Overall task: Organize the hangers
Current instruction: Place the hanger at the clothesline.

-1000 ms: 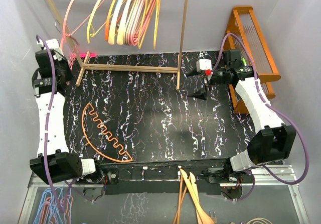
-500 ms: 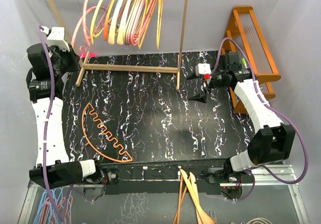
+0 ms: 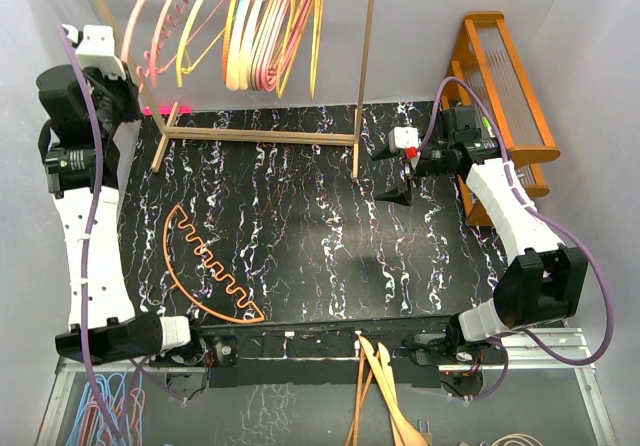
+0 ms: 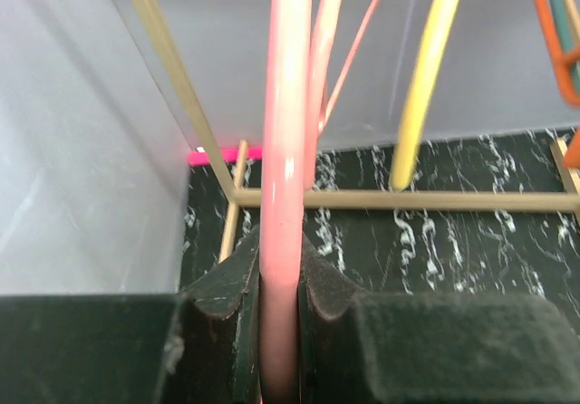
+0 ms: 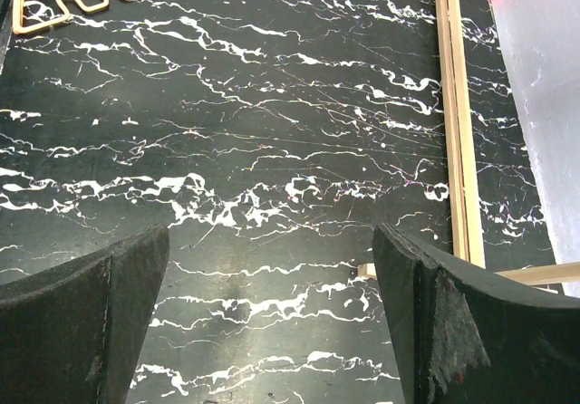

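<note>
Pink hanger [image 4: 286, 150] sits pinched in your left gripper [image 4: 279, 273], high at the far-left corner for hooking; your right gripper [image 5: 270, 268] gapes empty

Robot lab test cell
Pale walls [image 3: 430, 26] box in a black marbled worktop [image 3: 320, 236]; left arm [image 3: 90, 236] and right arm [image 3: 515, 216] bolted at its near edge.

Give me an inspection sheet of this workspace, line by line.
Surface: black marbled table, white veining.
Job's things: pink hanger in grip; orange notched hanger flat on the table; coloured hangers hooked on the wooden rack.
Clutter: wooden hangers and wire hangers below the near edge; orange wooden stand at right.
Grippers: left end effector shut on the pink hanger; right end effector open, empty, above the table.
Cables: purple cables along both arms.
Surroundings: grey walls.
</note>
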`<state>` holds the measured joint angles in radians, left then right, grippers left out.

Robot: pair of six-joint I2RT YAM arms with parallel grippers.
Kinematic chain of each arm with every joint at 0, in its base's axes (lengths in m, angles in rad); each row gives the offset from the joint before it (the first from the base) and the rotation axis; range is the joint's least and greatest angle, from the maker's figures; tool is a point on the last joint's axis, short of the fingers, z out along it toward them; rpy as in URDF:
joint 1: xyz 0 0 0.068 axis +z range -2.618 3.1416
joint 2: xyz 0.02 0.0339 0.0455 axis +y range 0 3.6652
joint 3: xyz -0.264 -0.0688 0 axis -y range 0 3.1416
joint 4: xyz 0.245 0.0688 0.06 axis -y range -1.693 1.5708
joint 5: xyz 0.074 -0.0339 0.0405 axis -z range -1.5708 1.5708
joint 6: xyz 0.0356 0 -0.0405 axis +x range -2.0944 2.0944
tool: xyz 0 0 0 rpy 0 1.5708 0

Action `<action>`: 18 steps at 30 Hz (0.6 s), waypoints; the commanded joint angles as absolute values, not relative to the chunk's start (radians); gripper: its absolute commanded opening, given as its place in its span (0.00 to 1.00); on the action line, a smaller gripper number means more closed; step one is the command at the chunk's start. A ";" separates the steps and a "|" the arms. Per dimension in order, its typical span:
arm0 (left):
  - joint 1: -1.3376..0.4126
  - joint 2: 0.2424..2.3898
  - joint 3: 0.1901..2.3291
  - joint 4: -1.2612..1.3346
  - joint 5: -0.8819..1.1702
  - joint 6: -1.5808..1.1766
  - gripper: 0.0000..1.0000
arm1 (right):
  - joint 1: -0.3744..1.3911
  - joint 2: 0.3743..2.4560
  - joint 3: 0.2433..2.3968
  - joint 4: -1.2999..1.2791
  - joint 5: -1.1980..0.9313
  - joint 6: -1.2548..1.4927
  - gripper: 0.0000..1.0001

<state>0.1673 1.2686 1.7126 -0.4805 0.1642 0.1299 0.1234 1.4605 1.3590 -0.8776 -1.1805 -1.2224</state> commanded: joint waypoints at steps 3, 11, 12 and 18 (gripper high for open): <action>0.167 1.323 1.917 -0.435 0.142 0.137 0.00 | 0.124 1.458 1.323 -0.765 -1.209 -1.144 0.98; 0.167 1.441 2.022 -0.467 0.213 0.147 0.00 | 0.124 1.468 1.314 -0.724 -1.212 -1.088 0.98; 0.167 1.454 2.038 -0.472 0.215 0.150 0.00 | 0.124 1.470 1.316 -0.724 -1.209 -1.088 0.98; 0.168 1.517 2.106 -0.484 0.239 0.174 0.00 | 0.123 1.490 1.323 -0.714 -1.210 -1.084 0.98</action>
<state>0.1680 1.5124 2.0331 -0.5121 0.1997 0.1501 0.1234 1.4761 1.3125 -0.7620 -1.1847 -1.1034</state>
